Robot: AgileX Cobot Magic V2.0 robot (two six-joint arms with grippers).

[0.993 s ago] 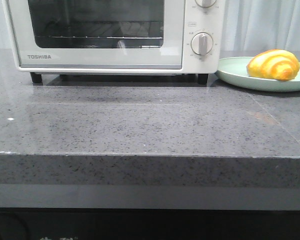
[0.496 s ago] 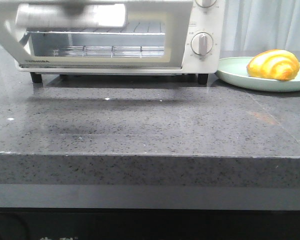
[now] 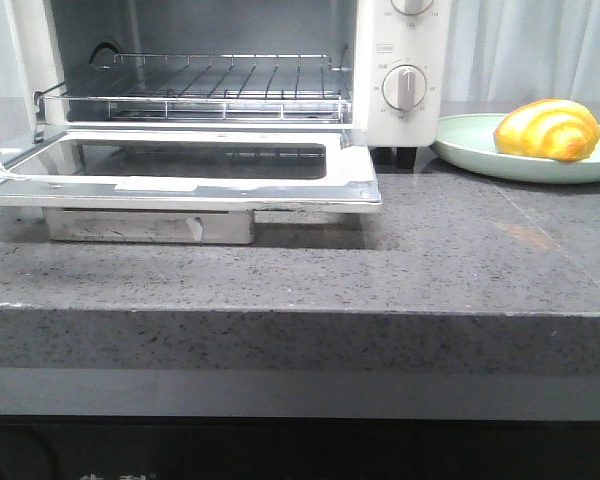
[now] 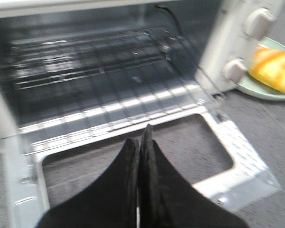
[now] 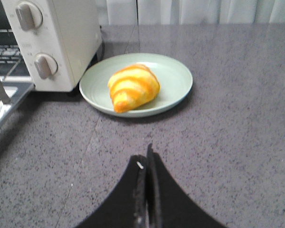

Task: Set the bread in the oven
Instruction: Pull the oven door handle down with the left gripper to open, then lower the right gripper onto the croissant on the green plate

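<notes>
so the oven (image 3: 220, 110) door lies flat on the desk (image 3: 300, 270) to free its rack, the bread (image 5: 132, 87) waits on the plate (image 5: 175, 80) beside it, and both my left pincer (image 4: 140, 147) and right pincer (image 5: 146, 164) hang clenched, empty.

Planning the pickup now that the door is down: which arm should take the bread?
Right. The right gripper faces the bread on its plate; the left gripper hangs over the oven door.
</notes>
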